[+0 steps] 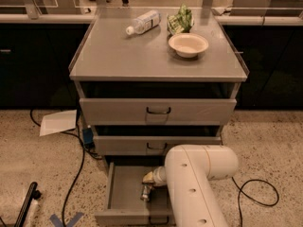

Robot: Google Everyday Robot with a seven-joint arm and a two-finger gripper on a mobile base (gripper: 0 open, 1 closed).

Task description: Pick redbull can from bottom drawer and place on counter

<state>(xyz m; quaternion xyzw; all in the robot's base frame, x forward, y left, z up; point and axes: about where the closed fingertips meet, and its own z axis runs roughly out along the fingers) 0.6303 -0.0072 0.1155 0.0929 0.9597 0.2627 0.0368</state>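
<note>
The bottom drawer [124, 188] is pulled open, below two grey drawers. A small silvery redbull can [146, 193] lies inside it, near the middle. My gripper [150, 178] reaches into the drawer from the right, right at the can's upper end; whether it touches the can is not visible. My white arm [201, 171] covers the drawer's right half. The counter [137, 56] is the cabinet's flat grey top.
On the counter are a clear plastic bottle [142, 22], a green bag [180, 20] and a pale bowl [188, 44]. On the floor are a white sheet [59, 122], cables at the left [75, 169] and right [258, 193], and a dark bar [26, 205].
</note>
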